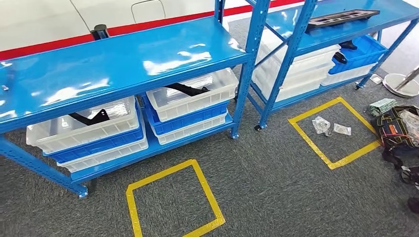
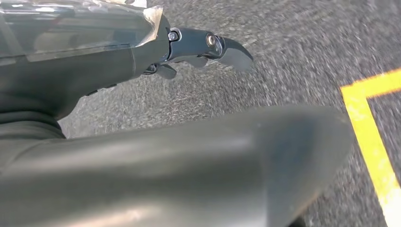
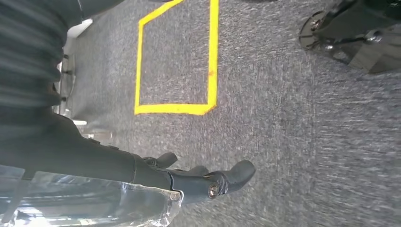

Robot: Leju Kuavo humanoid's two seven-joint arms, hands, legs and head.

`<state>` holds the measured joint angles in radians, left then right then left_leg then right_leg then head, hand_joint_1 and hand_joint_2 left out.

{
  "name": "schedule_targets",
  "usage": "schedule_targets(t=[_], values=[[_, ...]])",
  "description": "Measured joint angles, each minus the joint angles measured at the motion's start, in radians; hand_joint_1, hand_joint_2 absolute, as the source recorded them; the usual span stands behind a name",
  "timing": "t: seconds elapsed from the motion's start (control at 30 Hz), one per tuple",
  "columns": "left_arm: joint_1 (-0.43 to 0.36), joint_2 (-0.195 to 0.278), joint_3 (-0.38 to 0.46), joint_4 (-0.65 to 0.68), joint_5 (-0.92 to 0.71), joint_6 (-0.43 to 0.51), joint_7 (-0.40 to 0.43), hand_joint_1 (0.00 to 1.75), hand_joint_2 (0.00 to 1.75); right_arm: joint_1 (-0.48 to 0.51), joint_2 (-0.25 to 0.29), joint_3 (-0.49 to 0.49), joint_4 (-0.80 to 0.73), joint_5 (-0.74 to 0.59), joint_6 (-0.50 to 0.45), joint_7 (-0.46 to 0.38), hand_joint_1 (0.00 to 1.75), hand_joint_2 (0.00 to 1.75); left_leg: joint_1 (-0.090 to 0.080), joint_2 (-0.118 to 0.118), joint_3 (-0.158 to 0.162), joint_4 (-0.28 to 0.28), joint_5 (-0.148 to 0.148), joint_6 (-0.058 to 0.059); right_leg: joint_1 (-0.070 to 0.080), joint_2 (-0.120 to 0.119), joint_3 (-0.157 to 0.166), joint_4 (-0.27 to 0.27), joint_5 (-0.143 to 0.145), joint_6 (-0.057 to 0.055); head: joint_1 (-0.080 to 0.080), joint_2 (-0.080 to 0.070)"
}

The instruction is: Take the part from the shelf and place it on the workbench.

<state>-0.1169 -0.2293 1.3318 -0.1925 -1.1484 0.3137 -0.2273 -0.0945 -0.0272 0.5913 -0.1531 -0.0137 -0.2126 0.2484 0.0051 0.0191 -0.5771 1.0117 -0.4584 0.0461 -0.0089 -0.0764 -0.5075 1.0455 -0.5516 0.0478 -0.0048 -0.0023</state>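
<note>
A black bent part [image 1: 91, 117] lies in the clear bin [image 1: 59, 133] at the left of the near blue shelf's [image 1: 113, 59] lower level. A second black part [image 1: 188, 89] lies in the clear bin [image 1: 197, 101] beside it. On top of the far shelf [image 1: 395, 12] rests a flat black part [image 1: 341, 19], and another dark part [image 1: 342, 53] sticks out of a blue bin [image 1: 360, 52] below. My left hand [image 2: 156, 54] hangs over the grey carpet, fingers apart, holding nothing. My right hand [image 3: 179, 177] hangs over the carpet the same way, with nothing in it.
Two yellow tape squares [image 1: 173, 202] [image 1: 336, 131] mark the carpet in front of the shelves; small plastic bags [image 1: 323, 126] lie in the right one. Dark tool bags [image 1: 398, 128] and a round stand base [image 1: 398, 84] sit at the right.
</note>
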Motion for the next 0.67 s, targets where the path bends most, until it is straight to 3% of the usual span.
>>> schedule_targets(t=[0.07,0.13,0.17,0.23,0.27,0.33,0.37,0.4,0.43,0.5,0.57,0.6,0.67], values=[[-0.002,-0.001,0.000,0.000,0.000,0.000,0.000,0.00,0.00,0.004,0.000,0.000,0.000,0.000,0.000,0.000,0.00,1.75,0.003,-0.026,-0.004,-0.002,0.006,0.008,-0.003,0.059,-0.060,0.126,-0.059,-0.008,0.004,0.000],[-0.002,-0.002,0.000,0.000,0.000,-0.001,0.000,0.00,0.00,0.008,0.000,0.000,0.000,0.000,0.000,0.000,0.00,1.75,0.003,-0.058,-0.009,-0.001,0.009,0.009,-0.004,0.071,-0.115,0.236,-0.093,-0.006,0.005,0.000],[-0.001,-0.002,0.000,0.000,0.000,-0.001,0.000,0.00,0.00,0.010,-0.001,0.000,0.000,0.000,0.000,0.001,0.00,1.75,0.004,-0.074,-0.009,-0.001,0.010,0.008,-0.005,0.072,-0.121,0.241,-0.086,0.001,0.005,0.000],[0.001,-0.002,0.000,0.000,0.000,-0.001,-0.001,0.00,0.00,0.010,-0.003,0.000,0.000,0.000,0.000,0.001,0.00,1.75,0.005,-0.104,-0.008,0.000,0.013,0.004,-0.011,0.084,-0.077,0.135,-0.030,0.022,0.005,0.000],[0.000,-0.002,0.000,0.000,-0.001,-0.002,-0.001,0.00,0.00,0.009,-0.004,0.000,0.000,0.000,0.000,0.001,0.00,1.75,0.004,-0.117,-0.009,0.001,0.014,-0.001,-0.014,0.105,-0.046,0.060,0.000,0.028,0.006,0.000],[0.000,-0.002,-0.001,0.000,-0.002,-0.002,-0.001,0.00,0.00,0.008,-0.005,0.000,0.000,0.000,0.000,0.001,0.00,1.75,0.001,-0.139,-0.012,0.002,0.016,-0.012,-0.016,0.134,-0.009,-0.034,0.035,0.024,0.005,0.000],[0.000,-0.002,-0.002,0.000,-0.003,-0.002,-0.001,0.00,0.00,0.007,-0.005,0.000,0.000,-0.001,0.000,0.001,0.00,1.75,0.000,-0.148,-0.015,0.001,0.018,-0.018,-0.014,0.138,-0.004,-0.046,0.039,0.016,0.005,0.000],[0.001,-0.002,-0.002,0.000,-0.003,-0.002,-0.001,0.00,0.00,0.006,-0.004,0.000,0.000,-0.001,0.000,0.001,0.00,1.75,0.000,-0.157,-0.018,-0.001,0.021,-0.025,-0.011,0.127,-0.003,-0.046,0.042,0.008,0.004,0.000],[0.002,-0.002,-0.002,0.000,-0.004,-0.002,-0.001,0.00,0.00,0.005,-0.003,0.000,0.000,-0.002,0.000,0.002,0.00,1.75,0.002,-0.155,-0.020,0.000,0.021,-0.030,-0.013,0.116,-0.001,-0.046,0.045,0.000,0.003,0.000],[0.003,-0.001,-0.004,0.000,-0.006,-0.002,-0.002,0.00,0.00,0.004,-0.001,0.000,0.000,-0.003,-0.002,0.002,0.00,1.75,0.002,-0.108,-0.039,0.036,-0.004,-0.037,-0.018,0.094,0.000,-0.049,0.051,-0.018,-0.003,0.000],[0.001,-0.001,-0.007,0.000,-0.009,-0.002,-0.003,0.00,0.00,0.008,-0.001,0.000,0.000,-0.003,-0.003,0.002,0.00,1.75,0.001,-0.046,-0.092,0.150,-0.072,-0.044,-0.016,0.065,-0.001,-0.050,0.051,-0.031,-0.010,0.000],[0.000,-0.001,-0.009,0.000,-0.010,-0.002,-0.003,0.00,0.00,0.011,-0.001,0.000,0.000,-0.003,-0.003,0.002,0.00,1.75,0.003,-0.033,-0.124,0.219,-0.104,-0.047,-0.013,0.049,-0.002,-0.049,0.050,-0.034,-0.012,0.000],[0.001,-0.001,-0.011,0.000,-0.011,-0.002,-0.005,0.00,0.00,0.014,-0.001,0.000,0.000,-0.003,-0.003,0.002,0.00,1.75,0.006,-0.026,-0.161,0.299,-0.132,-0.051,-0.010,0.024,-0.004,-0.049,0.050,-0.036,-0.011,0.000]])
